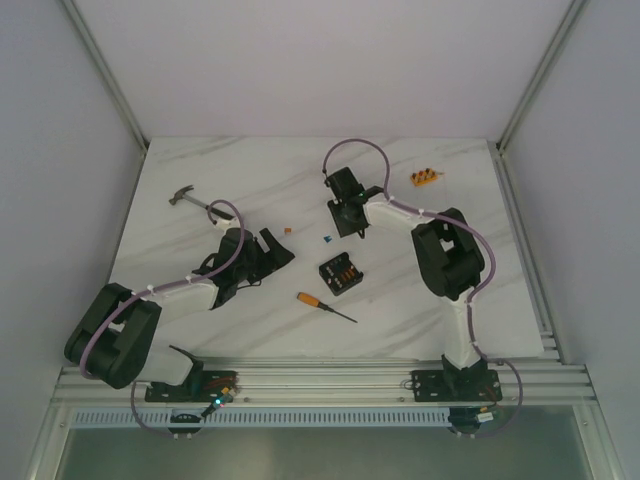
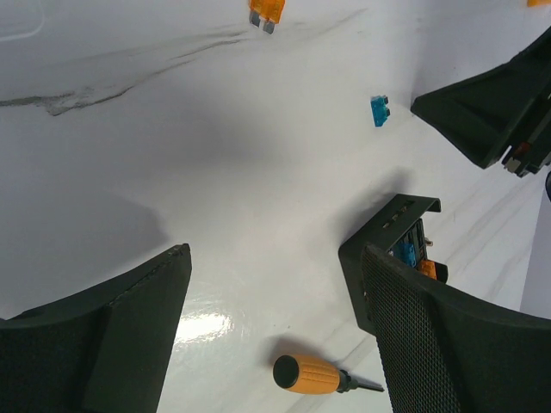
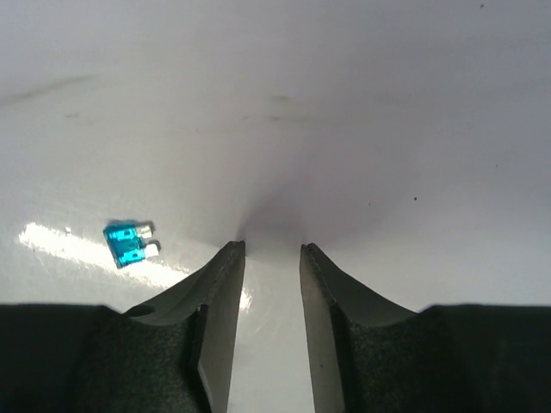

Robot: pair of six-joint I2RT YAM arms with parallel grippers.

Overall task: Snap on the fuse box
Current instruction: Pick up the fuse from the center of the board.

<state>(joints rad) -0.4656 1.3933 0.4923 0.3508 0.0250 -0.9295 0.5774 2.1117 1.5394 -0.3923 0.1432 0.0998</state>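
Over the white marbled table [image 1: 180, 250], the fuse box [image 1: 340, 272] sits near the middle, flat on the surface with its orange and dark fuses facing up. No gripper is touching it. The left gripper [image 1: 278, 250] hovers just to its left with the jaws spread wide and nothing between them. In the left wrist view the fuse box [image 2: 392, 231] peeks out right behind the right-hand finger [image 2: 430, 344], but whether the two touch cannot be told.

The right gripper [image 1: 352, 226] hangs low over the table beyond the box, pointed down. Its fingers [image 3: 219, 292] are drawn close with only a narrow slit between them, and they grasp nothing — bare tabletop shows through the gap. A loose blue fuse [image 3: 129, 243] lies just to their left.

An orange fuse [image 1: 288, 230] rests near the left gripper's tips. An orange-handled screwdriver [image 1: 325, 306] lies on the near side of the box, close to it but apart. A hammer [image 1: 190, 200] sits far left, and a small orange block with dark dots [image 1: 424, 177] lies far right at the back.
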